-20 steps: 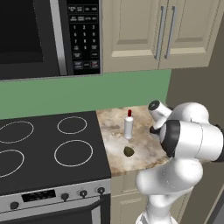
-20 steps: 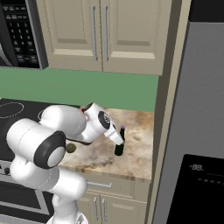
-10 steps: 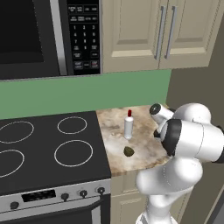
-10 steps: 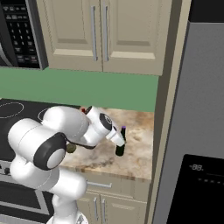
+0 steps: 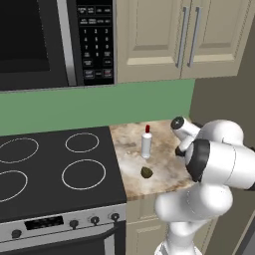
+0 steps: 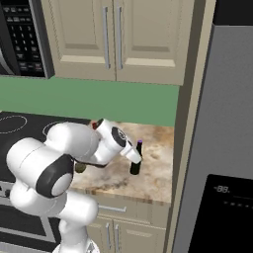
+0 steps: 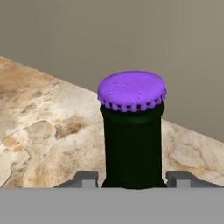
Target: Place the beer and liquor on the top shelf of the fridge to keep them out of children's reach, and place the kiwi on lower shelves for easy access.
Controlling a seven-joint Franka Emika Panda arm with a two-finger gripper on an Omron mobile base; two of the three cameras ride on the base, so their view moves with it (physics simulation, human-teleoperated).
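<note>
The beer (image 6: 135, 167), a dark bottle with a purple cap, stands upright on the marble counter (image 6: 148, 183) beside the fridge (image 6: 222, 138). My gripper (image 6: 136, 157) is shut on it well below the cap. In the hand view the beer (image 7: 131, 140) rises between my two fingertips (image 7: 86, 179), which sit against its sides. The liquor (image 5: 146, 143), pale with a red cap, stands upright farther back on the counter. The kiwi (image 5: 146, 172) lies in front of it, near the counter's front edge. The fridge door is closed, so the top shelf and lower shelves are hidden.
A black stovetop (image 5: 50, 169) fills the counter's left side, with a microwave (image 5: 55, 40) above it. Beige wall cabinets (image 6: 118, 39) hang over the counter. A brown-beige panel borders the counter on the right.
The jaws have closed from wide open onto the beer. The arm and the bottle have barely shifted.
</note>
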